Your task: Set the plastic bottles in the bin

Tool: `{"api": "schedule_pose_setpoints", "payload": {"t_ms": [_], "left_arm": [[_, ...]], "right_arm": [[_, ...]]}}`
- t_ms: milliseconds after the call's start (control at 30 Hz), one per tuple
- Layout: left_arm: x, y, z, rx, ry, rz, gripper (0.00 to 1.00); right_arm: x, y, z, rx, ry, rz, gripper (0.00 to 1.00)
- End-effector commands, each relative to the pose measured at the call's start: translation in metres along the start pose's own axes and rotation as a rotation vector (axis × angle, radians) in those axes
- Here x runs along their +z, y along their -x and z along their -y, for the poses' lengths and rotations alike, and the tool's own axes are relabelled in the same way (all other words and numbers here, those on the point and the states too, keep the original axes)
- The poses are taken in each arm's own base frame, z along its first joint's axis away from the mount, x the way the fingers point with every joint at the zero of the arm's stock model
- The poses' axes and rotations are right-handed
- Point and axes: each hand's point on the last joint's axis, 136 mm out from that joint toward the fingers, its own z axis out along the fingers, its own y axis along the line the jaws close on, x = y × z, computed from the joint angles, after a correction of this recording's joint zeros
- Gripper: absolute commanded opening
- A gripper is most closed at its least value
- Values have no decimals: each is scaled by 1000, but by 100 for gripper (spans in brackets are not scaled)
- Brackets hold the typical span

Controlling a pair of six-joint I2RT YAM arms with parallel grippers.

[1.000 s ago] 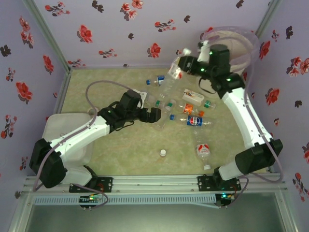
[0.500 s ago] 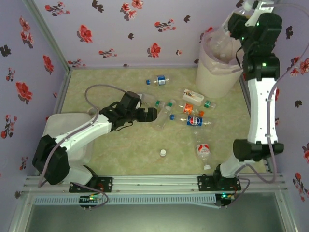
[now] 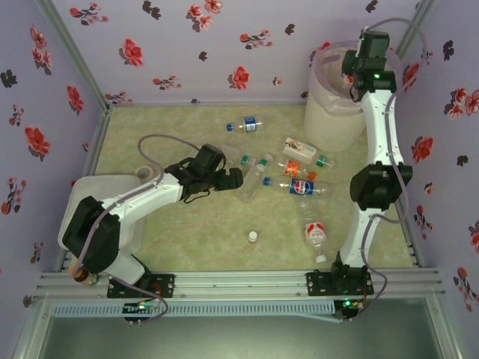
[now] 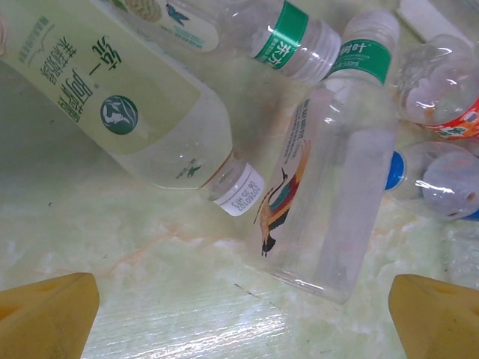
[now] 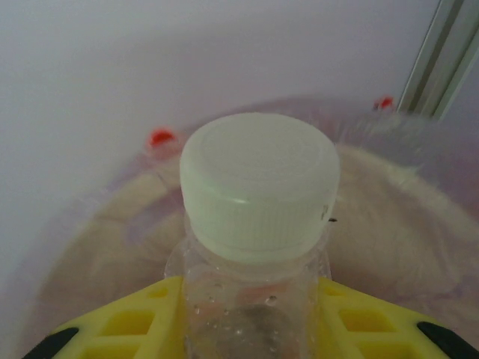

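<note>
The right arm has swung up from the heap and now hangs over the bin [image 3: 330,126], the right pincer [image 5: 254,318] pinching a white-capped bottle [image 5: 258,187] below its neck, so a drop looks due. The cap points up, away from the bin's mouth. The left pincer [image 4: 239,314] is spread wide, low over a crane-label bottle [image 4: 322,187] lying on the table [image 3: 187,232].

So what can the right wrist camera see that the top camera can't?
Right wrist view: a close look at the held bottle, its white lid, and the yellow jaws shut on its neck. Top view: the other bottles lying on the table, the left arm, a loose white cap and a white box. Both: the pink-lined bin.
</note>
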Motion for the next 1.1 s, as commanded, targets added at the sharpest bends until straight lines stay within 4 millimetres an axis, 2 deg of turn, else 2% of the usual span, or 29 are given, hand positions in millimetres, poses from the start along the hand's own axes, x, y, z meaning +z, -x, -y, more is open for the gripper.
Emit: {"api": "schedule_pose_setpoints", "payload": {"t_ms": [0, 133, 267, 400, 467, 533, 667, 833, 933, 1067], "left_arm": [[0, 12, 2, -23, 18, 27, 100], [10, 8, 0, -46, 28, 8, 100], [23, 1, -5, -115, 28, 3, 100], [30, -2, -10, -185, 40, 11, 100], [32, -1, -9, -214, 32, 22, 100], [33, -1, -13, -256, 46, 33, 100], [36, 1, -25, -353, 78, 81, 100], [44, 9, -22, -368, 72, 108, 100], [53, 13, -22, -380, 83, 105, 100], [64, 15, -25, -400, 97, 116, 100]], "right_arm": [[17, -12, 6, 11, -29, -30, 14], [43, -39, 12, 66, -8, -102, 19], [52, -52, 16, 92, 4, -144, 43], [42, -46, 17, 97, 17, -144, 70], [29, -34, 17, 100, 31, -126, 80], [13, -20, 17, 104, 49, -105, 86], [-32, 14, 16, 113, 88, -36, 95], [-76, 50, 12, 182, 162, 54, 97], [-99, 59, 5, 201, 210, 76, 98], [-129, 59, 0, 206, 258, 90, 98]]}}
